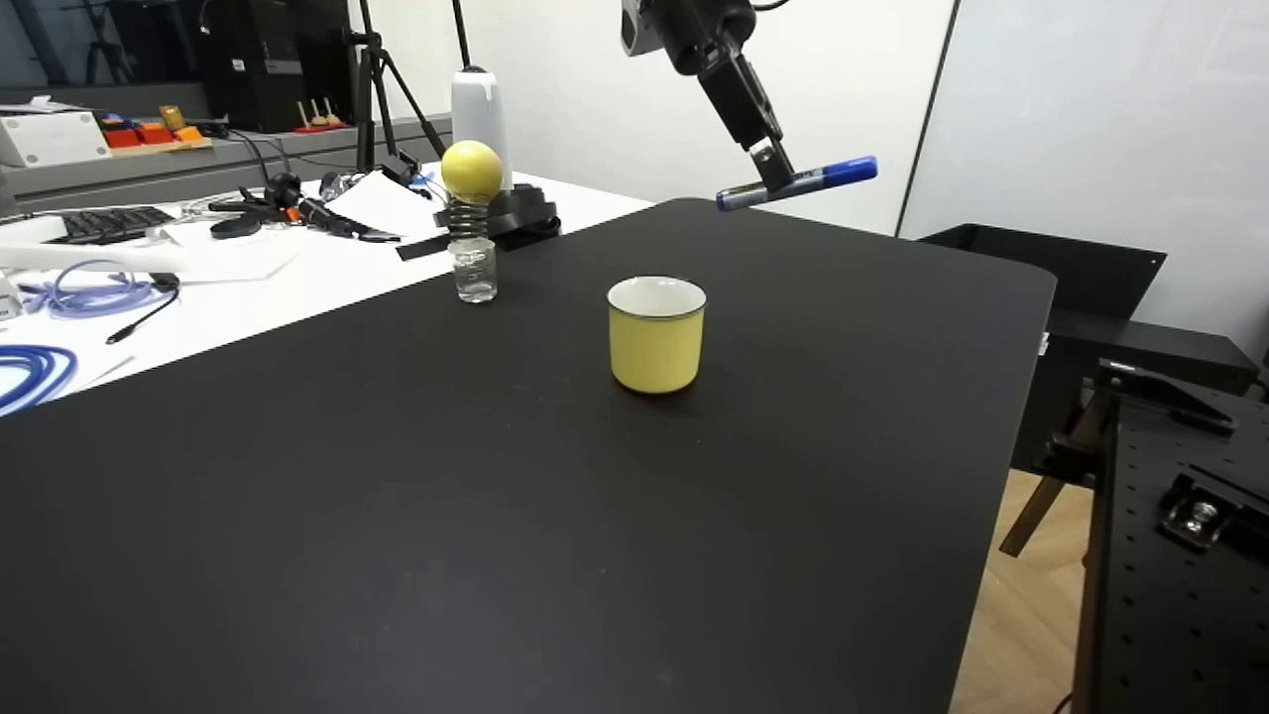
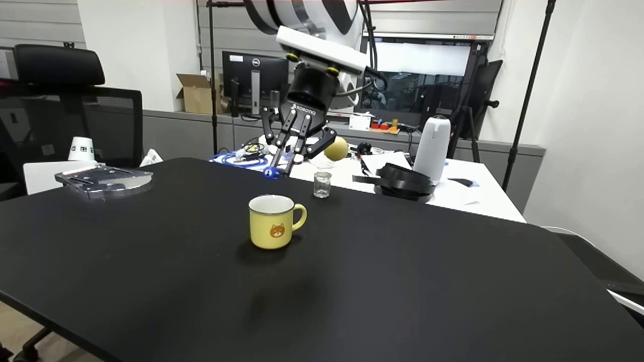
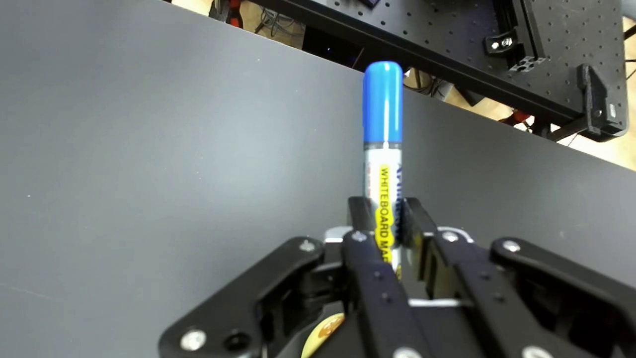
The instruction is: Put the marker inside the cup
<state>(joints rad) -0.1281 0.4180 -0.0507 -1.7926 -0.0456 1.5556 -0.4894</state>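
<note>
The yellow cup (image 1: 654,347) stands upright on the black table, with a white inside and dark rim line. In an exterior view the cup (image 2: 270,226) shows a handle and a small bear face. My gripper (image 1: 778,174) is shut on the marker (image 1: 831,177) and holds it above the table, beyond the cup and nearly level, slightly tilted. In an exterior view the blue cap of the marker (image 2: 271,172) points towards the camera below the gripper (image 2: 283,163). In the wrist view the marker (image 3: 382,164) sits between both fingertips (image 3: 386,209); a sliver of the cup (image 3: 323,335) shows below.
A clear bottle (image 1: 474,270) with a spring and yellow ball (image 1: 471,173) stands at the table's edge, behind the cup. A clear plate (image 2: 105,181) lies on the black table (image 2: 402,281). A white table (image 1: 337,288) with cables and devices adjoins it.
</note>
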